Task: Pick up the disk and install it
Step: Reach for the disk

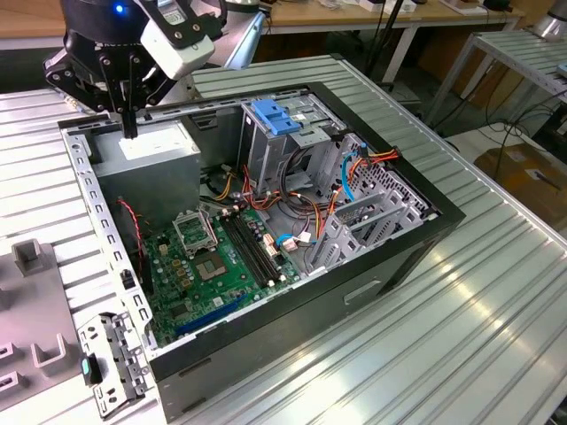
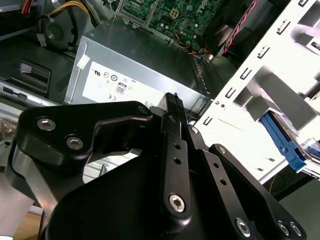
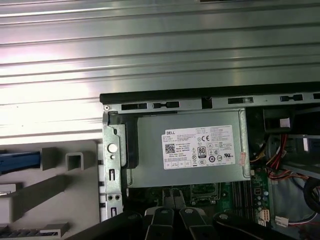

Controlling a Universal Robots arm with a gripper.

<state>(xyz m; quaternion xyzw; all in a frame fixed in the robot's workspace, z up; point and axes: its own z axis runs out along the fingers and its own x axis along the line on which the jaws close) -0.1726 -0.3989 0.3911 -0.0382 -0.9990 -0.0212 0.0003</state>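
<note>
My gripper [image 1: 130, 133] hangs with its fingers pointing down over the back corner of the open computer case [image 1: 425, 208], on the exterior view's left. It is just above the grey power supply box with a white label [image 1: 146, 146]. The black fingers [image 2: 173, 97] stand pressed together with nothing between them; in the first wrist view the gripper [image 3: 173, 192] is over the box's [image 3: 192, 150] inner edge. The disk [image 2: 282, 142] lies outside the case in a grey holder [image 3: 75, 165]. I see its blue rail [image 3: 20, 161] and part of its metal body; the picture's edge cuts off the rest.
Inside the case lie a green motherboard [image 1: 213, 266], bundles of coloured cables [image 1: 292, 208] and a metal drive cage with a blue plastic latch [image 1: 275, 119] on top. A loose metal bracket [image 1: 111, 363] rests on the ribbed aluminium table [image 1: 461, 292] near the case's front corner.
</note>
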